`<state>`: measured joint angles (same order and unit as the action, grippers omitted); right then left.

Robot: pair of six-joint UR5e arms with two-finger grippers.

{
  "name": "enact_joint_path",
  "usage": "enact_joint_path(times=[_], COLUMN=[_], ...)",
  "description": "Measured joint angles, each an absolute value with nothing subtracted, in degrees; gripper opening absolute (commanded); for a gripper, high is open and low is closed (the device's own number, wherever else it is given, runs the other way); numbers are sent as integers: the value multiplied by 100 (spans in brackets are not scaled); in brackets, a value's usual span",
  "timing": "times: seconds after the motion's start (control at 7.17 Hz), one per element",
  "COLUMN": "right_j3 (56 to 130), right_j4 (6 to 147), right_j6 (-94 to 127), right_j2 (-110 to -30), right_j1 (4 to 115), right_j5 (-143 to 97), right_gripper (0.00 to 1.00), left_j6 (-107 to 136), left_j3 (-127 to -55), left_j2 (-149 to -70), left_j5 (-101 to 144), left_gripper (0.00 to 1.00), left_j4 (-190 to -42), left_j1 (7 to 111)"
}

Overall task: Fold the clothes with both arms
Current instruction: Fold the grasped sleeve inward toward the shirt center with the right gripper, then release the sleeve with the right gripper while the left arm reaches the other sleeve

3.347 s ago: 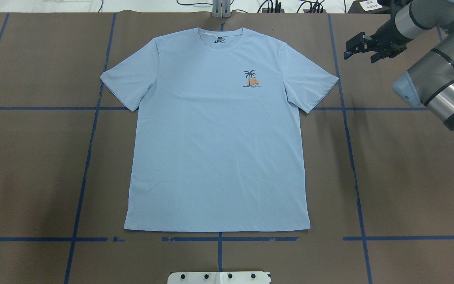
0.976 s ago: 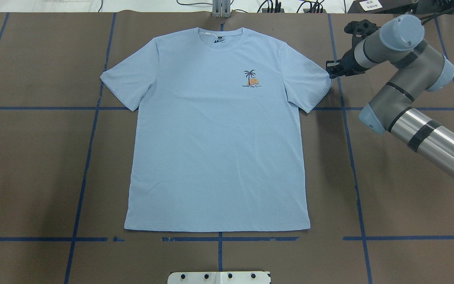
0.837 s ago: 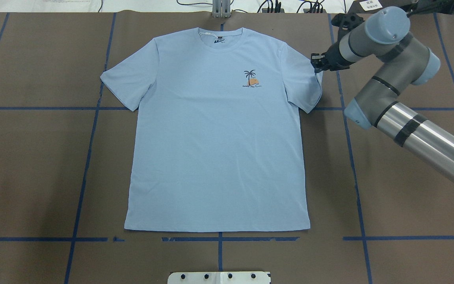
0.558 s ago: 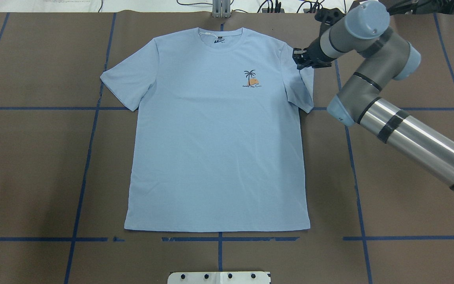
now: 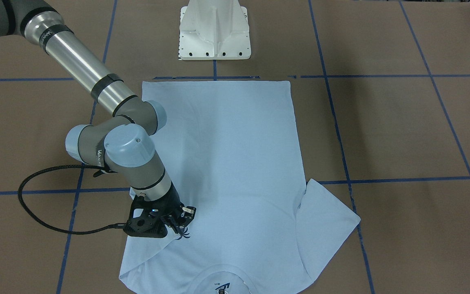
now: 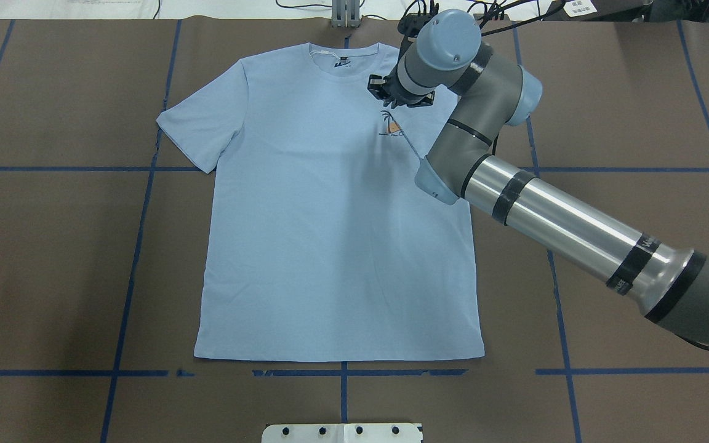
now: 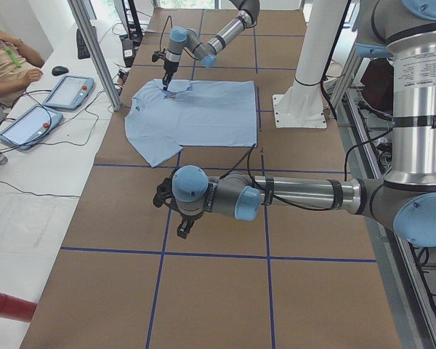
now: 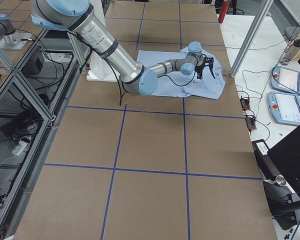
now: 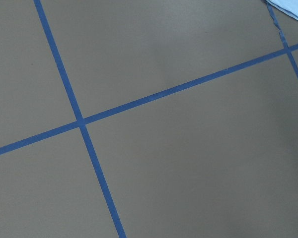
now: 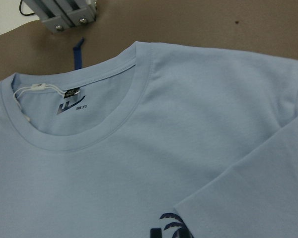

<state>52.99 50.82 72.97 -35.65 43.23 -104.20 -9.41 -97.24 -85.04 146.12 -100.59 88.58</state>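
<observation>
Front-facing: the right gripper [image 5: 181, 220], jaws pinched together on the sleeve [image 5: 148, 254] hem, holds it over the chest of the light blue T-shirt [image 5: 235, 155], which lies flat on the brown table [image 5: 402, 130].

Overhead: the gripper sits beside the palm-tree print [image 6: 391, 127]. 3.3 s ago that sleeve lay spread out and the gripper hung clear of the shirt.

Left side view: the left gripper [image 7: 182, 225] hovers over bare table, well apart. I cannot tell whether it is open or closed.

Right wrist: the sleeve edge covers part of the print.

Step 1, the sleeve fold, looks nearly laid. The next move likely calls for lowering and releasing.
</observation>
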Motion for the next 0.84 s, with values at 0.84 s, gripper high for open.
enact_joint_path(times=[0.84], right_j3=[8176], right_j4=[5098], right_j6=[7631], right_j2=[-5071], right_j1=[3953], right_j5=[-10271], right_gripper=[100], left_j6=[1550], left_j3=[-7913], left_j2=[-10613], left_j5=[14552], left_gripper=[100], left_j4=[-11413], left_j1=[7988])
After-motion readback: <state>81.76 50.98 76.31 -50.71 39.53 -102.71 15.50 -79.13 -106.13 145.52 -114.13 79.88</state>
